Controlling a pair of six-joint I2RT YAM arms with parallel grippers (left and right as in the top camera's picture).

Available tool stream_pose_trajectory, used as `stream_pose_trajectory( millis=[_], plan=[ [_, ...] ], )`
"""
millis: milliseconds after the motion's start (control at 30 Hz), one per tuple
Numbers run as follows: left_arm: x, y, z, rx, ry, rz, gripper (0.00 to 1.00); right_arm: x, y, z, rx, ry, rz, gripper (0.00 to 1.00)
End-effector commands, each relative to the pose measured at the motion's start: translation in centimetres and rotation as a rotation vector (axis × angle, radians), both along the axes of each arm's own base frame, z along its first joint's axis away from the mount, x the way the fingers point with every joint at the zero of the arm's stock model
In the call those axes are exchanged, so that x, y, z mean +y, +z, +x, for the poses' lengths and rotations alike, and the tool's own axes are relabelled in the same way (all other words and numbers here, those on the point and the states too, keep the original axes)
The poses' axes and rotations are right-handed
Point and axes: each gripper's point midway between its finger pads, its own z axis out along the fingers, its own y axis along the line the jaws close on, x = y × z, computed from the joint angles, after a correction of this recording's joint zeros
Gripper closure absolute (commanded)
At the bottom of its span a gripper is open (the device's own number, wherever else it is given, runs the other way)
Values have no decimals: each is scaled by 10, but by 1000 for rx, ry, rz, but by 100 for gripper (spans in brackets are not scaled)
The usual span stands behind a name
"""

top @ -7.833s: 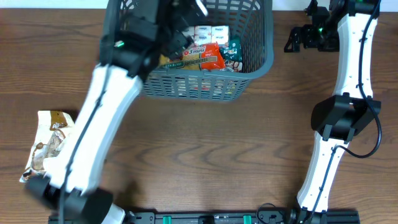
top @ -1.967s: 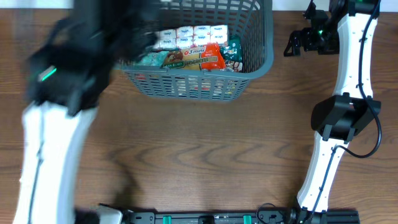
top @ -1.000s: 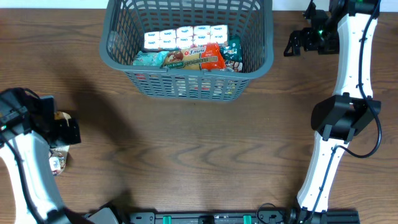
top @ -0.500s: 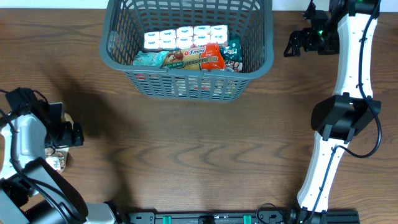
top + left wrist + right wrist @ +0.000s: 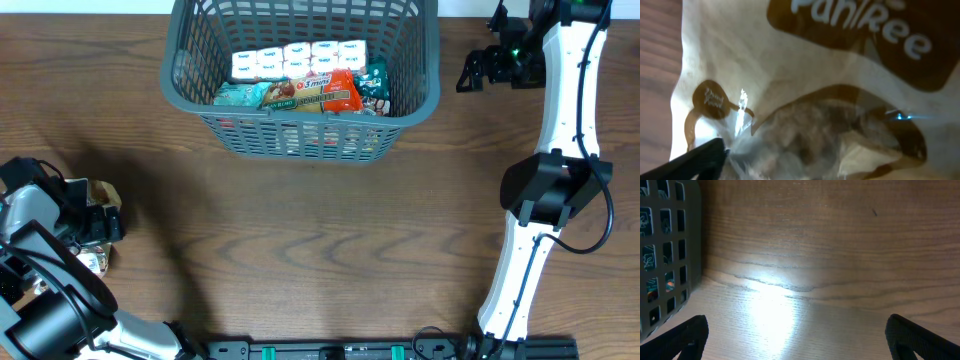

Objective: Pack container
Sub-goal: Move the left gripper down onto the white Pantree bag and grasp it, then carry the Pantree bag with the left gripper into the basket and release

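The container (image 5: pixel 300 150) is a dark grey slotted basket at the top middle, holding several snack packets, among them an orange one (image 5: pixel 325 92). Its wall shows at the left of the right wrist view (image 5: pixel 665 255). A white and brown snack packet (image 5: pixel 97 192) lies on the table at the far left. My left gripper (image 5: pixel 95 225) is down on it. The packet fills the left wrist view (image 5: pixel 815 100), where only one dark finger (image 5: pixel 700 160) shows, far out to the side. My right gripper (image 5: pixel 470 68) hangs open and empty right of the basket, over bare wood (image 5: pixel 797 335).
A row of white packs (image 5: pixel 298 58) and green packets (image 5: pixel 375 82) lie in the basket. The right arm's white links (image 5: pixel 545 190) run down the right side of the table. The table's near edge has a black rail (image 5: pixel 380 350).
My left arm has swung out of the basket to the far left and come down onto the snack packet. The right arm has not moved.
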Motion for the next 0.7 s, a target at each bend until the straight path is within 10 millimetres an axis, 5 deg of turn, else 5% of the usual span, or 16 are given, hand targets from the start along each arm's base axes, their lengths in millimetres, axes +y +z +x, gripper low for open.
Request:
stream_pose_trajectory(
  millis=[0, 100, 300, 500, 667],
  plan=[
    [-6, -10, 3, 1, -20, -43, 16, 0, -1, -1, 4, 13, -1, 1],
    [-7, -10, 2, 4, -20, -49, 49, 0, -1, -1, 4, 13, -1, 1],
    [-29, -9, 11, -59, -26, -168, 94, 0, -1, -1, 4, 13, -1, 1],
    [-41, 16, 31, -142, 29, -223, 94, 0, -1, -1, 4, 13, -1, 1],
    [-45, 86, 63, -247, 39, -164, 94, 0, -1, -1, 3, 13, -1, 1]
  ],
)
